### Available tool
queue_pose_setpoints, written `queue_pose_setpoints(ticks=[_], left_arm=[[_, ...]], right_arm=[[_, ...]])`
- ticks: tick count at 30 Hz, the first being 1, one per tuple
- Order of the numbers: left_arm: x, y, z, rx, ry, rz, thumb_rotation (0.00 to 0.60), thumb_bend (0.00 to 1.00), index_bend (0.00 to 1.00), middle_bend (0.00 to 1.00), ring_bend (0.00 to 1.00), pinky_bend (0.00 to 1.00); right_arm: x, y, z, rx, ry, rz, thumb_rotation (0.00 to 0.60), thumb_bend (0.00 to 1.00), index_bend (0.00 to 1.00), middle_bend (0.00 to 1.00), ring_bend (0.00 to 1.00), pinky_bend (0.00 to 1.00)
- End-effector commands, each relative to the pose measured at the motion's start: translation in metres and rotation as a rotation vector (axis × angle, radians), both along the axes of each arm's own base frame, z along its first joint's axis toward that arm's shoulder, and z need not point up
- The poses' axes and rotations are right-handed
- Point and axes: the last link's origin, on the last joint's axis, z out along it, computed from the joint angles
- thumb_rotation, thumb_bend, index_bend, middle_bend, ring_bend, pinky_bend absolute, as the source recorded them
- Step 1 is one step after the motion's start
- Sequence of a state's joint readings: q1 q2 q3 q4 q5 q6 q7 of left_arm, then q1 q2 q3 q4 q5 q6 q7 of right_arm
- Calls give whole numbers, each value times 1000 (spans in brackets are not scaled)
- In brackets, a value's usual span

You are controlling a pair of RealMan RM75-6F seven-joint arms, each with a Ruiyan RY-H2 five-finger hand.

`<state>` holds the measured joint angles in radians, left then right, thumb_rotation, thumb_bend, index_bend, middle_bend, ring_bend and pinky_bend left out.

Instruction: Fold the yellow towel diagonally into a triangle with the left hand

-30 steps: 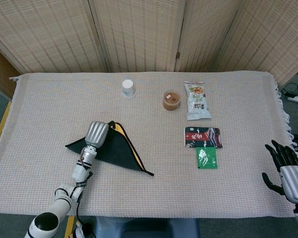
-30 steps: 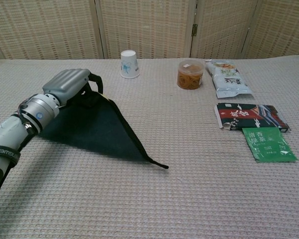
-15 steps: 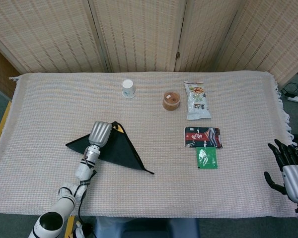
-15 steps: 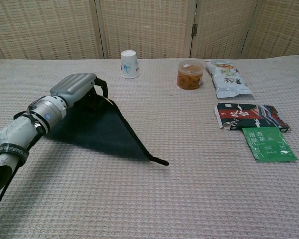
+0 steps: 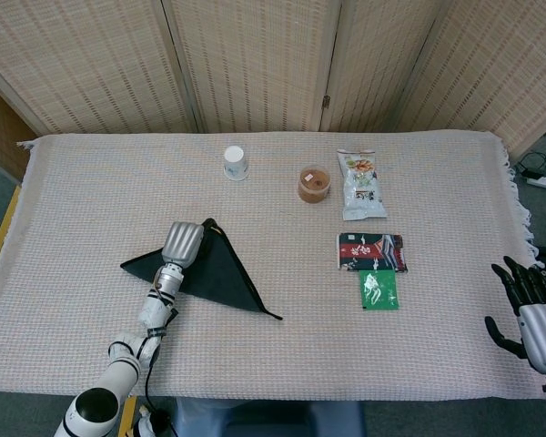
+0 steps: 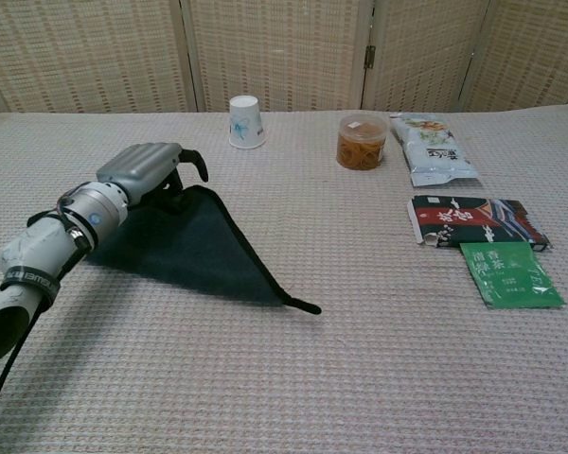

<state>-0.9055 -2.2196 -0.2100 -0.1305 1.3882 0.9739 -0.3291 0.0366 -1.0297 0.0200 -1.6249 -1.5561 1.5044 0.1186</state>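
On the left part of the table, the towel (image 6: 185,248) lies folded as a dark triangle, the left hand (image 6: 144,170) over its far corner, fingers curled, grip unclear. Far right, the right hand (image 5: 531,305) hangs with fingers spread, holding nothing.

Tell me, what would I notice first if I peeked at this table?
Probably the dark towel folded into a triangle at the front left, with the robot's silver left hand at its far corner. Next, the snack packets on the right and the little white cup at the back.
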Motion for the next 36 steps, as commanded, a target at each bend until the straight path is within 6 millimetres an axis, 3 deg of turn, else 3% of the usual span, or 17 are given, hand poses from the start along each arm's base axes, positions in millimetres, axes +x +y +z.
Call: queue_pose_setpoints(ticks=[1,9,14,16,17,18,23,26,32,36], left_arm=[[1,0,2,10,-11,-6,600,608,277,1000,1000,1000],[3,-4,14,68,-38,-67,600,591,226,1000,1000,1000],[-13,-24,31,127,-55,-146,600,583,264,993,996,1000],[-25,-36,38,139,-73,-162,600,567,275,927,933,975],[-31,-42,42,139,-81,-170,600,552,274,841,839,908],[-39,-52,49,138,-99,-179,600,543,273,789,777,850],[-72,-108,84,61,-38,-187,600,461,252,444,356,379],[-78,-148,107,-5,7,-126,600,401,230,312,219,197],[-98,-234,163,-17,149,36,600,379,206,214,110,29],[-114,-277,187,73,201,158,600,365,189,165,67,0]], right_arm=[[0,0,0,2,1,0,600,464,0,0,0,0],[2,0,-3,15,0,11,600,464,0,0,0,0],[5,1,-6,33,1,30,600,463,0,0,0,0],[7,1,-10,50,1,40,600,463,0,0,0,0],[8,1,-12,59,2,44,600,463,0,0,0,0],[10,1,-14,71,3,51,600,463,0,0,0,0],[17,-2,-27,122,10,87,600,464,0,0,0,0],[20,-3,-34,144,15,102,600,464,0,0,0,0],[26,-2,-45,177,36,125,600,463,0,0,0,0],[26,-2,-49,184,48,127,600,463,0,0,0,0]])
